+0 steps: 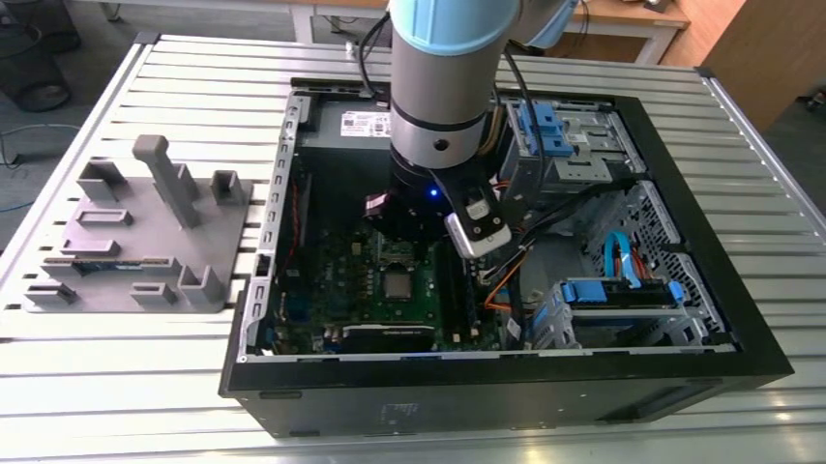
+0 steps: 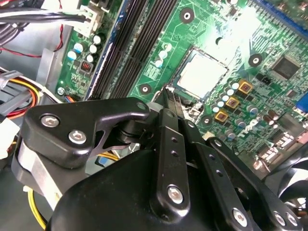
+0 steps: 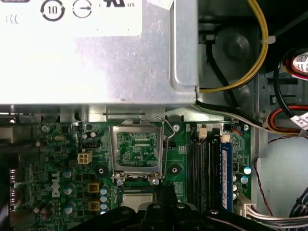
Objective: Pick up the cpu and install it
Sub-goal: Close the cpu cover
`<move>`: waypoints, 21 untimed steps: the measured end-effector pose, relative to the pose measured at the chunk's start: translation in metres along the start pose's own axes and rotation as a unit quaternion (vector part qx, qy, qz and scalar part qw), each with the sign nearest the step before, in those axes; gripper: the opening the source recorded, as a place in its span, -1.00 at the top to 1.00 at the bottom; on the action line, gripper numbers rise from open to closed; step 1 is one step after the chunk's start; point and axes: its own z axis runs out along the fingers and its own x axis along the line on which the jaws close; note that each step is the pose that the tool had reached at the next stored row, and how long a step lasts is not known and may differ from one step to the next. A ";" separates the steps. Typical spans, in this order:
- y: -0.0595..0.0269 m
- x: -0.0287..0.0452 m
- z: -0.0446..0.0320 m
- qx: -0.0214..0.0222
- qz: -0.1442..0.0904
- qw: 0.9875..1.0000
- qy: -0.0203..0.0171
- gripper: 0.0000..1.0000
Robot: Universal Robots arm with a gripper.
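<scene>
Currently the small square silver-topped cpu (image 1: pixel 397 283) lies flat in its socket on the green motherboard (image 1: pixel 339 275), inside the open black computer case (image 1: pixel 516 401) on the slatted metal bench (image 1: pixel 130 387). The hinged metal socket frame (image 3: pixel 137 149) stands open. In the exterior view the black end effector (image 2: pixel 169 98) hovers at 12 o'clock of the cpu, just beside it. It is closed.

Strong glare bleaches part of the motherboard (image 2: pixel 207 33).
</scene>
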 end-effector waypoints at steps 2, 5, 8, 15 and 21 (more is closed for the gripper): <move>0.0020 -0.0001 0.0004 0.000 0.000 1.000 0.000 0.79; 0.0050 -0.0006 0.0010 0.000 0.000 1.000 0.000 0.79; 0.0083 -0.0022 0.0020 0.000 0.000 1.000 0.000 0.79; 0.0161 -0.0066 0.0040 -0.001 0.000 1.000 0.000 0.79; 0.0218 -0.0146 0.0056 -0.001 -0.001 1.000 0.000 0.79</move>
